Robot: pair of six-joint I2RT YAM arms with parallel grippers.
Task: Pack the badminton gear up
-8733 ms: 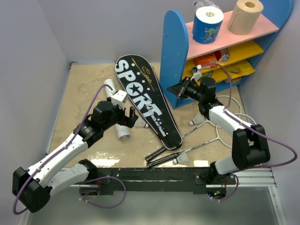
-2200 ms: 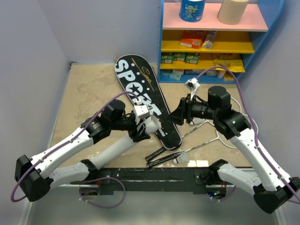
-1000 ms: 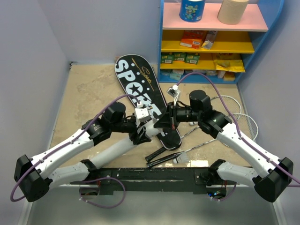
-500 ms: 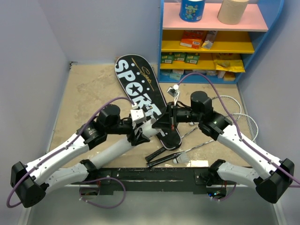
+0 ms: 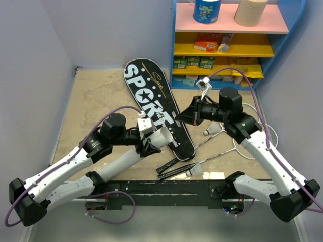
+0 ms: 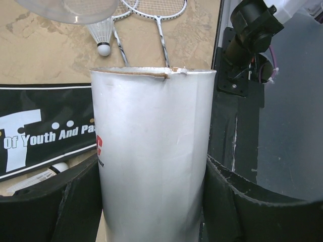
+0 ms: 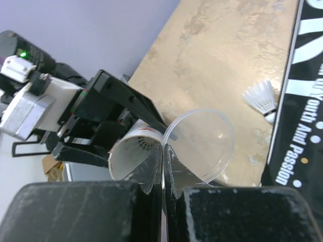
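My left gripper [image 5: 150, 140] is shut on the long white tube [image 5: 132, 154], whose open end [image 6: 151, 73] points toward the right arm. In the left wrist view the gripper [image 6: 151, 196] clamps the tube from both sides. My right gripper [image 7: 162, 151] is shut on the rim of a clear plastic cap [image 7: 204, 146], held just beside the tube's mouth [image 7: 132, 154]. It also shows in the top view [image 5: 177, 119]. The black SPORT bag [image 5: 154, 103] lies flat in the middle. Two rackets [image 5: 229, 146] and two shuttlecocks [image 5: 216, 131] [image 5: 196, 172] lie at the right.
A blue shelf unit [image 5: 227, 50] stands at the back right with a blue-wrapped roll [image 5: 207, 10] and a beige roll [image 5: 251, 11] on top. Another shuttlecock [image 7: 262, 96] lies by the bag's edge. The black base rail [image 5: 166, 187] runs along the near edge.
My right gripper has drawn back up and to the right with the clear cap, away from the tube's mouth. My left arm has shifted the tube slightly to the left.
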